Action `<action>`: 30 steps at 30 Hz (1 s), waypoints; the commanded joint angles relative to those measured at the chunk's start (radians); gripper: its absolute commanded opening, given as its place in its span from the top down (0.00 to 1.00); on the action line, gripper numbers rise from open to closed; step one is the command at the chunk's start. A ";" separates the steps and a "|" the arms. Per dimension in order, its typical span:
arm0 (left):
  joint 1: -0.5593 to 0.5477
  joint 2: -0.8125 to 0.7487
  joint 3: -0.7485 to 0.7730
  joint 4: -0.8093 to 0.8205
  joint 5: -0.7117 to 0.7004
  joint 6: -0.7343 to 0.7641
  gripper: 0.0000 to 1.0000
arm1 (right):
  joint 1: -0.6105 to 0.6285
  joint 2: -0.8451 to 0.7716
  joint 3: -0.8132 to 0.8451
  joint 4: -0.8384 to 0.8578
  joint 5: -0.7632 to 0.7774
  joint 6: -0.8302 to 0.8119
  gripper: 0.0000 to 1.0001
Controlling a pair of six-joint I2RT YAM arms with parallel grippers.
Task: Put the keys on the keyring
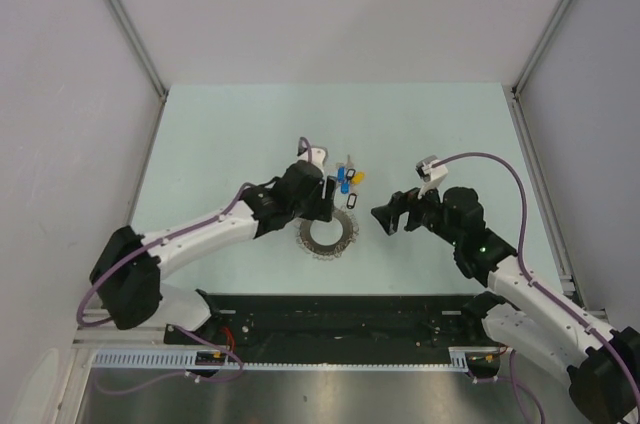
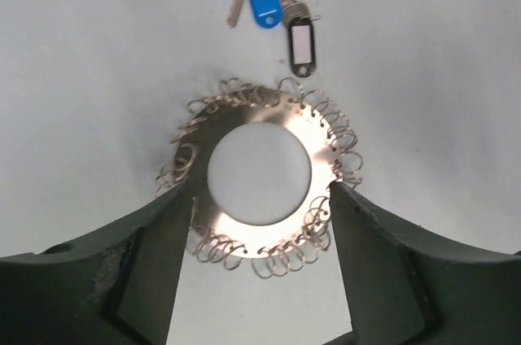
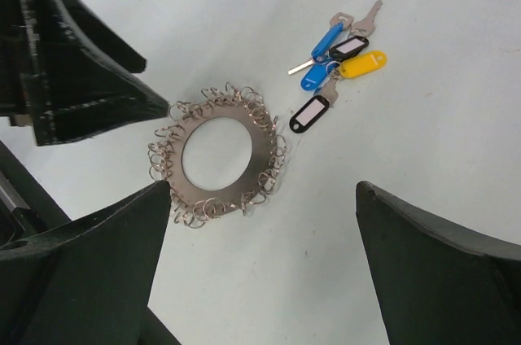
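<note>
The keyring [image 1: 312, 238] is a silvery disc with an open centre and a rim of small wire loops, lying flat on the table. The keys [image 1: 347, 179] lie just beyond it: blue and yellow heads and a black-rimmed oval tag [image 2: 301, 45]. My left gripper [image 2: 260, 190] is open and well above the keyring [image 2: 324, 158], one finger at each side of its near half. My right gripper [image 1: 384, 218] is open and empty, to the right of the ring. In the right wrist view the ring [image 3: 265, 146] and keys [image 3: 342, 56] lie ahead of my right gripper [image 3: 264, 190].
The pale green table [image 1: 240, 124] is boxed in by white walls on the left, right and back. A black rail [image 1: 330, 319] runs along the near edge between the arm bases. The left gripper's finger [image 3: 89, 93] shows at the ring's left in the right wrist view.
</note>
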 commanded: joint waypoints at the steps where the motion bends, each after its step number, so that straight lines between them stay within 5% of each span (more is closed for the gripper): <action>1: 0.007 -0.093 -0.109 -0.094 -0.064 -0.037 0.30 | 0.007 0.015 0.003 0.007 -0.016 0.022 0.00; 9: 0.028 -0.162 -0.291 -0.005 0.080 -0.123 0.57 | 0.007 0.015 0.003 -0.023 -0.013 0.026 0.00; 30: 0.031 -0.012 -0.275 0.067 0.208 -0.103 0.69 | 0.008 0.015 0.000 -0.039 -0.005 0.022 0.00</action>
